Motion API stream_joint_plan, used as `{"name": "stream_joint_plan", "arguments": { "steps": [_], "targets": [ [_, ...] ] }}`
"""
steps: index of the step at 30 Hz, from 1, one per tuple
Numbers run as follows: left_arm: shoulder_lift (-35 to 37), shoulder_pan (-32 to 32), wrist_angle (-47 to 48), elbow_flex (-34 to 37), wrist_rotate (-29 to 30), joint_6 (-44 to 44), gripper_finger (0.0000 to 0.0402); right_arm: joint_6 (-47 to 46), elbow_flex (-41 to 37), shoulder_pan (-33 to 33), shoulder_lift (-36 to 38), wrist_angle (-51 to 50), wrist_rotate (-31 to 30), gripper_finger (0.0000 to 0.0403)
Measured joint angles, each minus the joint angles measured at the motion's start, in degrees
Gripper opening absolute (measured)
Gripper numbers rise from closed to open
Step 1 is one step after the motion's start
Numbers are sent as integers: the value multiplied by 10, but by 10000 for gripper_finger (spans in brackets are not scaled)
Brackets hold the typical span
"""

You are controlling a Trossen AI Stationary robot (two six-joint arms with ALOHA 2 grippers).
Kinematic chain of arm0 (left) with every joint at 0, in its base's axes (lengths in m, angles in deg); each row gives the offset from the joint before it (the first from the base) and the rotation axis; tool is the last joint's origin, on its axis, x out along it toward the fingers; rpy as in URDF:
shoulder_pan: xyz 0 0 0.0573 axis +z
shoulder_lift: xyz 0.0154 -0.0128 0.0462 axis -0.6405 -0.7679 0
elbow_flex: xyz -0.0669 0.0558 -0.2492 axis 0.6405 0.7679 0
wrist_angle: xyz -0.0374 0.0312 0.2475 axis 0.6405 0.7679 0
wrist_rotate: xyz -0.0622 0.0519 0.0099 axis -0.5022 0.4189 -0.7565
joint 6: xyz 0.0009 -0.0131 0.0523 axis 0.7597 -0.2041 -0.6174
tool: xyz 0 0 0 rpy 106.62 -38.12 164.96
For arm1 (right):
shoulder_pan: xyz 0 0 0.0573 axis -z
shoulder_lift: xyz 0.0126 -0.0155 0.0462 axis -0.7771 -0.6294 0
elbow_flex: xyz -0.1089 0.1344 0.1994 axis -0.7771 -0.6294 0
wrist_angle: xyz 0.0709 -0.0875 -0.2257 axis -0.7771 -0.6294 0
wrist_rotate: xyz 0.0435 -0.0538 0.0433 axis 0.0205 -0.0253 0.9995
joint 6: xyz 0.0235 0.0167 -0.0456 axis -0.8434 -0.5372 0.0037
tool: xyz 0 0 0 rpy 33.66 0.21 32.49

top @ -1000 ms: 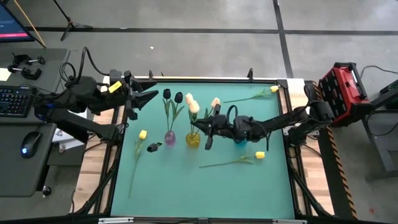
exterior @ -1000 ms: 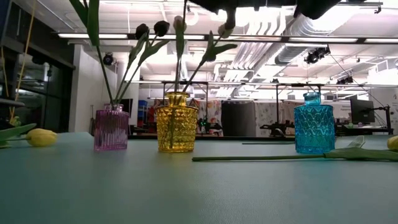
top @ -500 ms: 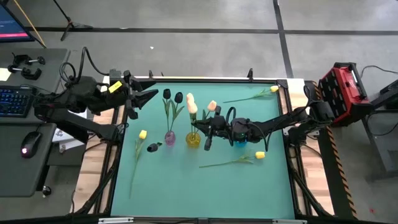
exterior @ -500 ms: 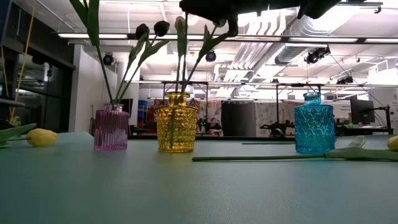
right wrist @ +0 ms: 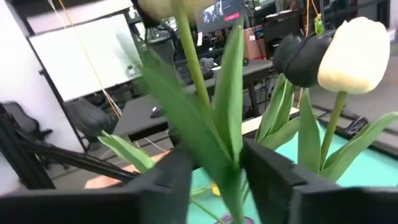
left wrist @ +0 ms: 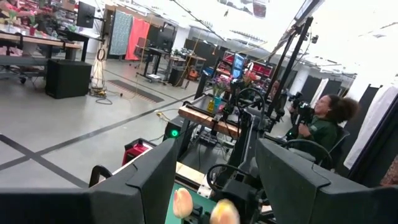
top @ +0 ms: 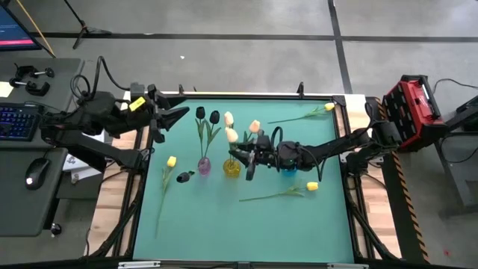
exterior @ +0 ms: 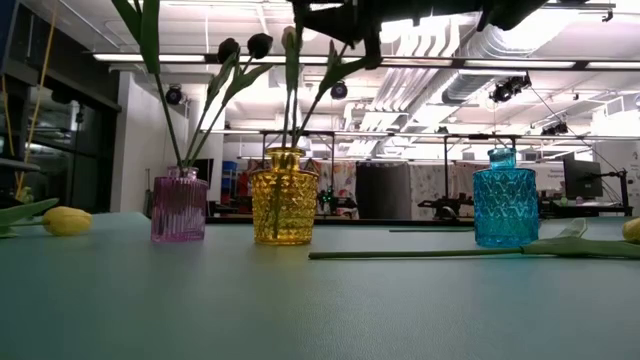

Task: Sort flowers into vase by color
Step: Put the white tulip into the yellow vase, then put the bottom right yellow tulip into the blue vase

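Note:
My right gripper [top: 243, 158] reaches from the table's right to just above the yellow vase [top: 231, 167] and is opening around a cream tulip [top: 254, 127]. Two more cream tulips [top: 230, 127] stand in that vase [exterior: 284, 195]. Two black tulips [top: 207, 115] stand in the purple vase [top: 203, 165]. The blue vase [exterior: 504, 197] stands under my right arm. Yellow tulips lie on the mat at the left [top: 170, 161], near right [top: 312, 186] and far right [top: 329, 107]. My left gripper [top: 178, 112] is open and empty at the far left corner. My right gripper has the cream tulip's stem together with a leaf [right wrist: 231, 167] between its two fingers, below the head. The fingers come about level from the table's right and lie across the stem. The tulip stands tilted, its lower stem [exterior: 312, 112] reaching down into the yellow vase's mouth.
A loose black tulip head [top: 184, 178] lies on the mat in front of the purple vase. The three vases stand in a row across the mat's middle. The near half of the green mat [top: 246, 232] holds only the stems of two lying tulips.
My right gripper has gone a little down over the yellow vase, now opening around the cream tulip. The tulip's head has moved away from the cream tulip behind it and its stem stands steeper in the vase.

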Motion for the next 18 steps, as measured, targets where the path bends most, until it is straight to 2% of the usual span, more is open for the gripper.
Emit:
{"name": "stream_joint_plan", "arguments": {
  "steps": [3, 9, 13, 18],
  "targets": [
    [5, 0, 1, -1, 0, 0, 207, -30, 0, 0, 2, 0, 13, 183],
    [16, 0, 2, -1, 0, -5, 207, -41, 0, 0, 31, -45, 93, 272],
    [24, 0, 2, -1, 0, -5, 207, -45, 0, -1, 72, -125, 110, 294],
    [30, 0, 2, -1, 0, -5, 207, -61, 0, -1, 138, -251, 138, 294]
  ]
}}
